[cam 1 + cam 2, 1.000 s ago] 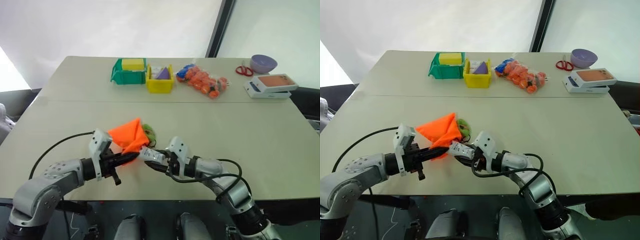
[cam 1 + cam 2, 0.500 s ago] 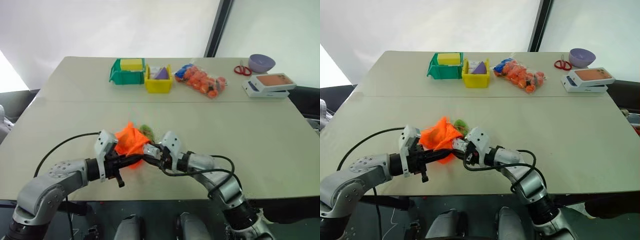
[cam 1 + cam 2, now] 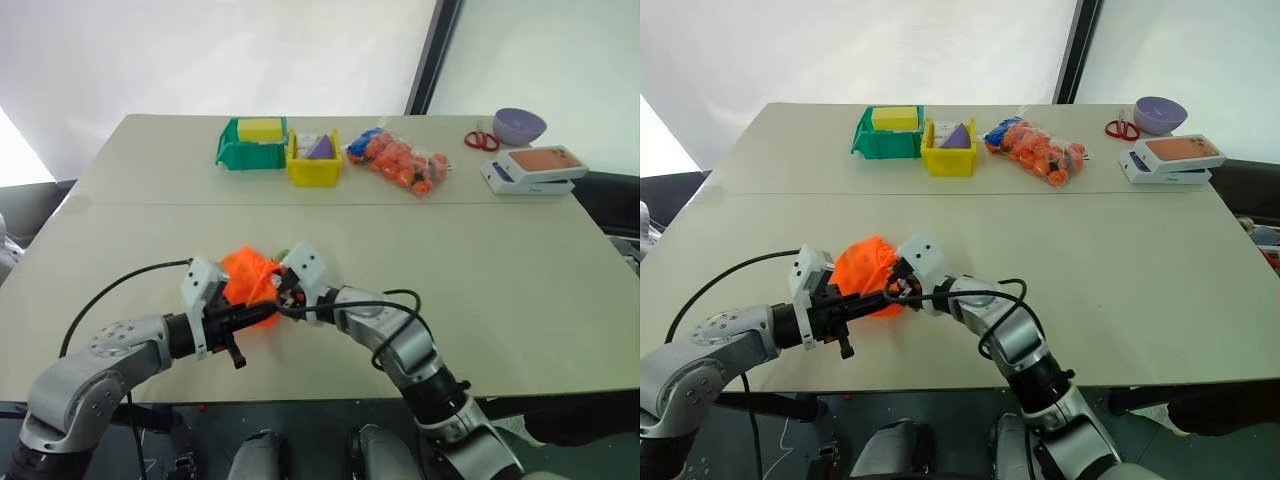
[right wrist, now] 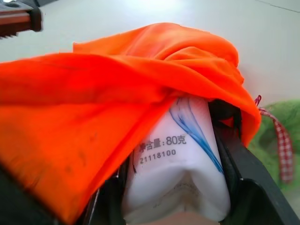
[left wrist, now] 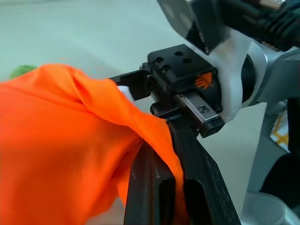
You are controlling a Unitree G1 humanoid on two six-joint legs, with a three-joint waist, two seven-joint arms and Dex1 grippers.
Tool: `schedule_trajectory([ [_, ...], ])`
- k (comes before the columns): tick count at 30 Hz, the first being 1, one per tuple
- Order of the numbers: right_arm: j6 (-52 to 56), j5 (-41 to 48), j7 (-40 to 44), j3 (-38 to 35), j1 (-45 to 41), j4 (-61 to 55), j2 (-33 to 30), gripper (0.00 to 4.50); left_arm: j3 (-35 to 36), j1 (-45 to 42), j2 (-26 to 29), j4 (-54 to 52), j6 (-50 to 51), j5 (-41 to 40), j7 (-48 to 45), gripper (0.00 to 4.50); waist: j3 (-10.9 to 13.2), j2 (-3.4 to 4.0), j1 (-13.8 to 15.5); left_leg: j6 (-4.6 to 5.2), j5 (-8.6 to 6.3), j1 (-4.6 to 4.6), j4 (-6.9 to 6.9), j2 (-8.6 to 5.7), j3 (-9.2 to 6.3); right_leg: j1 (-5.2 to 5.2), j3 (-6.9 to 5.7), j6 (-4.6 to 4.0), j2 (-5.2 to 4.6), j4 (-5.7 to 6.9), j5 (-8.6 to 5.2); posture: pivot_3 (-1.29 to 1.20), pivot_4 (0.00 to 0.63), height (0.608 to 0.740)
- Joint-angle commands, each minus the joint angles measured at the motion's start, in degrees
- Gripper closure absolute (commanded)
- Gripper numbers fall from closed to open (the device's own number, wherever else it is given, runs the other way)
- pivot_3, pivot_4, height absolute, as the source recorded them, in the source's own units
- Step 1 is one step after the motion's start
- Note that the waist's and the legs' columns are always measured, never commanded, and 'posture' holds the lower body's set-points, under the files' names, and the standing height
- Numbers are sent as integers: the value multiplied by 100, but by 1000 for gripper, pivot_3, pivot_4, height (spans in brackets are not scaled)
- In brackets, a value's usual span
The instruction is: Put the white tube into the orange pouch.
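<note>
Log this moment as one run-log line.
stage: inserting | left claw: shut on orange pouch edge | right claw: shut on white tube, front end under pouch fabric | tube not released

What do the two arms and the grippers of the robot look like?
Both arms are silver-grey metal with rounded joint housings, and a loose black cable runs along each one. Each wrist carries a white block-shaped housing. The left gripper and the right gripper each have two slim black fingers. In the left wrist view, the right gripper's black body bears a small orange logo and a bare metal rail.
</note>
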Motion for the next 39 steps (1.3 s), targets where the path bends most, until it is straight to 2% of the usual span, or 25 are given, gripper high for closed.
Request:
schedule_trajectory([
  [1, -24, -53, -200, -78, -297, -121, 227, 2952, -258, 244, 47, -228, 65, -51, -162, 4500, -1, -1, 7, -2, 1, 0, -4, 0, 0, -1, 0, 0, 0, -1, 0, 0, 150, 740],
  [3, 63, 69, -54, -118, -245, -235, 199, 2952, -134, 356, 93, -139, 1, -19, -179, 4500, -3, -3, 5, -3, 2, 2, -11, 0, 0, -1, 0, 0, 0, -1, 0, 0, 150, 740],
  [6, 109, 199, 234, -78, -120, -482, 16, 1581, 99, 523, 122, 49, -92, -21, -199, 4500, -3, -2, -10, -4, 3, 4, -18, 0, 1, -2, 0, 0, 0, -2, 0, 0, 150, 740],
  [9, 224, 410, 519, -70, 38, -902, -174, 20, 310, 675, 107, 207, -140, -37, -244, 4500, -5, -4, -1, 3, 8, 3, -29, -2, 2, -5, -1, 0, 0, -4, 0, 0, 150, 740],
  [14, 382, 894, 1006, -345, 356, -1655, -659, 20, 751, 832, -72, 544, -115, -316, -199, 4500, -3, -2, 21, 9, 12, 1, -36, -2, 1, -10, -4, 0, 0, -7, 0, 0, 150, 740],
  [19, 191, 1183, 1440, -491, 633, -1901, -1199, 20, 841, 857, -172, 631, -52, -436, -180, 4500, -14, -20, 56, 5, 9, 2, -37, -2, -5, -8, -13, 1, 1, -11, 0, 0, 150, 740],
  [23, 136, 1147, 1431, -374, 663, -1822, -1353, 1798, 839, 835, -196, 617, -8, -488, -167, 4500, -14, -21, 40, -2, 4, 0, -35, -6, -5, -7, -13, 1, -3, -14, 0, 0, 150, 740],
  [28, 148, 911, 1215, -65, 489, -1539, -1216, 4464, 875, 776, -215, 574, 57, -613, -123, 4500, -15, -21, 34, 6, 14, 0, -40, -2, -8, -11, -13, 1, 1, -10, 0, 0, 150, 740],
  [39, -516, 142, 584, 467, -224, -90, -95, 4464, 1044, 938, -163, 284, 147, -877, -28, 4500, -14, -21, -1, -4, 16, 0, -41, -3, -9, -12, -13, -1, -1, -7, 0, 0, 150, 740],
])
